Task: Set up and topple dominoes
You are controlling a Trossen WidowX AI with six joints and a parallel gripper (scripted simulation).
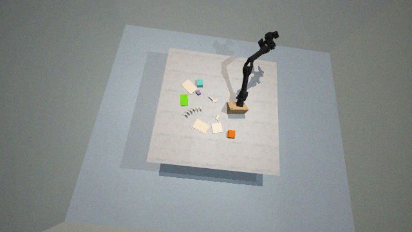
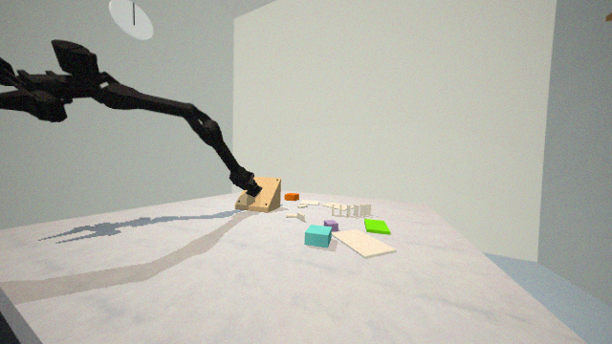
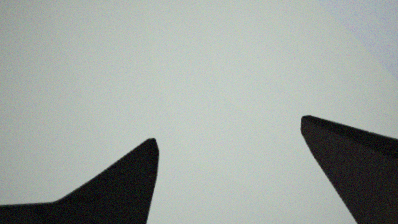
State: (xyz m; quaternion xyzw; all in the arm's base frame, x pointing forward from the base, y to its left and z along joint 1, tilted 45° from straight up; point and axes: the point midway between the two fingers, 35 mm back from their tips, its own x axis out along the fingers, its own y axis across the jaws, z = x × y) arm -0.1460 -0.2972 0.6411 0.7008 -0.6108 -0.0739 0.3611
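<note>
Several small cream dominoes (image 1: 194, 110) (image 2: 356, 210) stand upright in a gently curving row on the pale marbled surface (image 1: 251, 151) (image 2: 229, 296), left of my black jointed arm (image 1: 245, 78) (image 2: 148, 102) as I look from above. Between the row and my wooden sloped mount (image 1: 231, 111) (image 2: 273, 193), I see loose cream pieces (image 1: 210, 98) (image 2: 292, 216) on the far side, too small to tell exactly how they meet, and a single cream piece (image 1: 217, 117) (image 2: 302, 206) on the near side.

My black fingers (image 1: 273, 34) (image 2: 29, 102) are spread wide and released, with nothing between them; I have them raised at the far right, well apart from the dominoes.

Beyond the row lie a bright green slab (image 1: 184, 100) (image 2: 377, 226), a small purple block (image 1: 198, 93) (image 2: 331, 225), a teal block (image 1: 199, 83) (image 2: 317, 235) and a flat cream rectangular panel (image 1: 188, 86) (image 2: 365, 244). On the near side I have another flat cream panel (image 1: 201, 126) (image 2: 335, 205), a cream square tile (image 1: 217, 127) (image 2: 310, 203) just right of it, and an orange block (image 1: 231, 134) (image 2: 292, 196) farther right.
</note>
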